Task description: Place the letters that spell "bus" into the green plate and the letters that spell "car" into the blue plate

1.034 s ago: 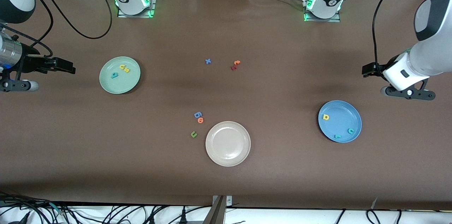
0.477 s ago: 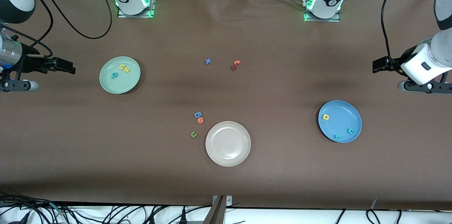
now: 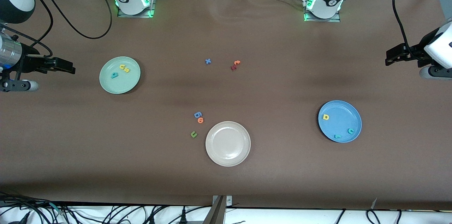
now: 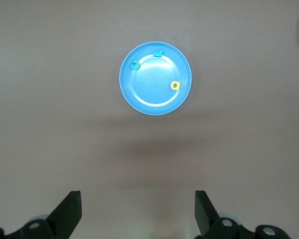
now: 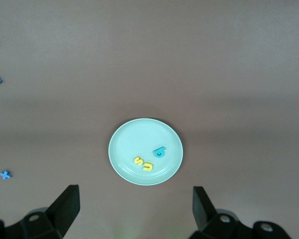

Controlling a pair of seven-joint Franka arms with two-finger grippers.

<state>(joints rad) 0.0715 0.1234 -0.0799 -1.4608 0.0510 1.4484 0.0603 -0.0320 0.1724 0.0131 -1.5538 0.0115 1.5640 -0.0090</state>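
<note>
The green plate (image 3: 120, 84) holds a teal "b" (image 3: 114, 75), a yellow "u" (image 3: 122, 66) and a yellow "s" (image 3: 127, 70). In the right wrist view the same plate (image 5: 134, 142) shows the "b" (image 5: 160, 152), "s" (image 5: 138, 160) and "u" (image 5: 147, 167). The blue plate (image 3: 340, 118) holds a yellow "a" (image 3: 326, 117), a teal "c" (image 3: 350, 131) and a teal "r" (image 3: 338, 136). The left wrist view shows this plate (image 4: 149, 89) too. My right gripper (image 3: 65, 66) hangs open and empty over the table at the right arm's end. My left gripper (image 3: 393, 56) is open and empty over the left arm's end.
A beige plate (image 3: 227, 143) sits near the front camera at mid-table. Beside it lie a dark green "u" (image 3: 193, 134), a blue letter (image 3: 197, 114) and an orange one (image 3: 200, 120). Farther from the camera lie a blue "x" (image 3: 208, 61) and red and orange letters (image 3: 235, 64).
My left arm has drawn away from the blue plate toward its own end of the table, still open. The right arm and all letters have stayed put.
</note>
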